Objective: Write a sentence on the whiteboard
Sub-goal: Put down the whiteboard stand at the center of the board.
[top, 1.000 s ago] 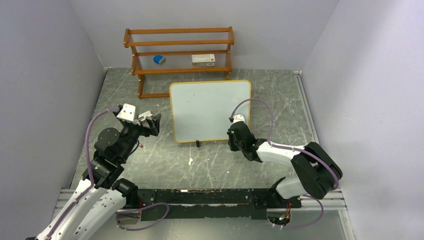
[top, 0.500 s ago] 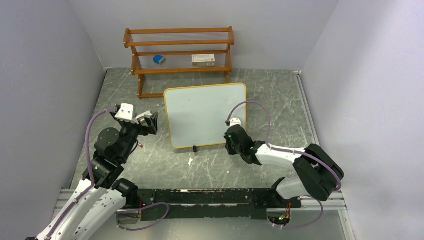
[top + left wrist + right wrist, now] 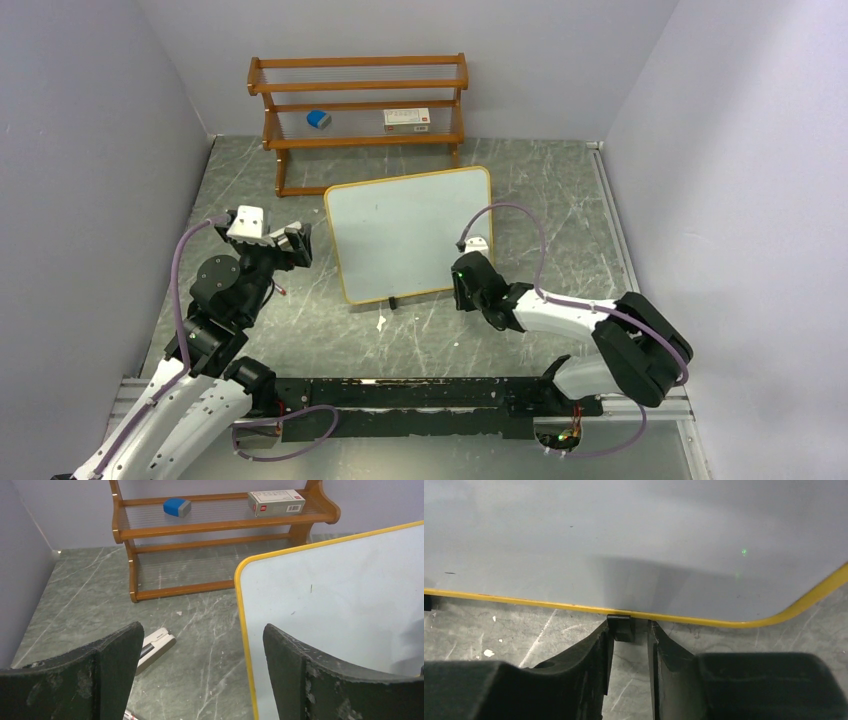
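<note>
We should back our right gripper (image 3: 630,626), narrowly apart around the whiteboard's (image 3: 410,235) 5 o'clock foot (image 3: 621,629), straight off without nudging it, our left gripper (image 3: 202,630) hanging wide apart at 9 o'clock

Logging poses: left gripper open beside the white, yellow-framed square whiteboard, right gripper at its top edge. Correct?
Not the top edge. The right gripper is at the bottom edge of the white, yellow-framed whiteboard, by its small black foot: see the right wrist view. The left gripper is open beside it.
</note>
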`<state>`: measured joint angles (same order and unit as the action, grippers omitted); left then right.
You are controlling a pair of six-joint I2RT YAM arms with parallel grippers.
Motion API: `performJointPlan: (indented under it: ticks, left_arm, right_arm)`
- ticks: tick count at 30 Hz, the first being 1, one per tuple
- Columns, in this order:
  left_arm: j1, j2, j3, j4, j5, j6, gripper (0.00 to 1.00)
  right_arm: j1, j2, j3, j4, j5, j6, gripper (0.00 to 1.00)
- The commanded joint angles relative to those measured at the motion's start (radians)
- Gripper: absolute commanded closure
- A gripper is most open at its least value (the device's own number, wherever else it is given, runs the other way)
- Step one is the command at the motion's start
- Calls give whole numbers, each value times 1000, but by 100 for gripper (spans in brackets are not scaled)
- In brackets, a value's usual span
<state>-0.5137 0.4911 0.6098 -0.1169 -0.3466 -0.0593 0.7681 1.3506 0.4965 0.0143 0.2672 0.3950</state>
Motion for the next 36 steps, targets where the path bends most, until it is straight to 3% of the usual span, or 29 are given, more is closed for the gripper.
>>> performJointPlan:
  ticks: [1,15,19,26,36]
  left_arm:
    - [-5,2,15,-8,-33,-8,7]
    - [-2,55,27,-43,-151,-90,3]
    - [-2,117,58,-118,-283,-184,2]
    - [8,278,157,-332,-336,-326,1]
    - [229,492,234,-593,-183,-568,1]
  right_arm:
    - [7,-39,8,-56,70,64,65]
    - [7,-135,-22,-93,170,129,57]
    - [7,-196,-35,-88,131,103,49]
    - [7,-386,-22,-122,94,42,30]
    - [7,-556,75,-246,155,-68,19]
